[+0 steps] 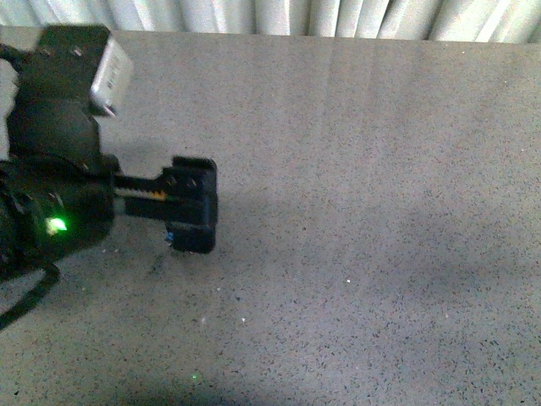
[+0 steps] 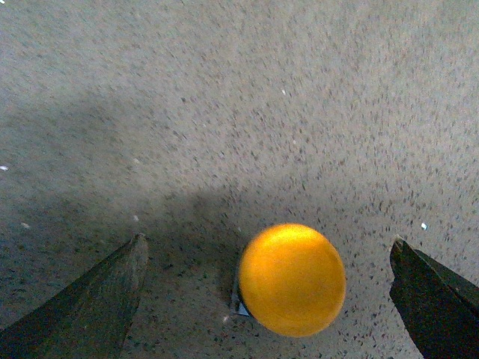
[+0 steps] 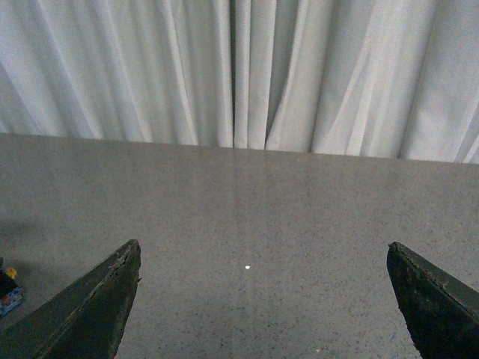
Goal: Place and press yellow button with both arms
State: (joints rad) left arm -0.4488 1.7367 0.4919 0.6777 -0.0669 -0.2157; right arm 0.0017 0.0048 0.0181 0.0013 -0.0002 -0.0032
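- The left arm point(image 1: 59, 194) is reaching in from the left edge of the front view, over the grey speckled table point(image 1: 363, 254).
- The left gripper point(image 1: 193, 207) is pointing down at the table, close above the surface.
- In the left wrist view the claw is standing wide open: its two dark fingers point(image 2: 97, 303) are sitting well apart, and neither is touching anything.
- The yellow button point(image 2: 292, 279) is resting on the table between those fingers, a little off centre. Its round cap is facing up at the camera, with a sliver of its base peeking out at one side.
- In the front view the gripper is covering the button. Only a speck of blue is showing beneath it, too small to tell what it is.
- A grey camera block point(image 1: 114, 74) is riding on the left wrist, and a green light point(image 1: 57, 225) is glowing on the arm's body.
- The right gripper point(image 3: 263, 244) is also hanging open, its fingers spread wide and gripping nothing. It is facing across the table toward a white curtain point(image 3: 239, 75).
- A small coloured thing point(image 3: 7, 288) — yellow, black and blue — is showing at the very edge of the right wrist view. It is cut off, so I cannot tell whether it is the button.
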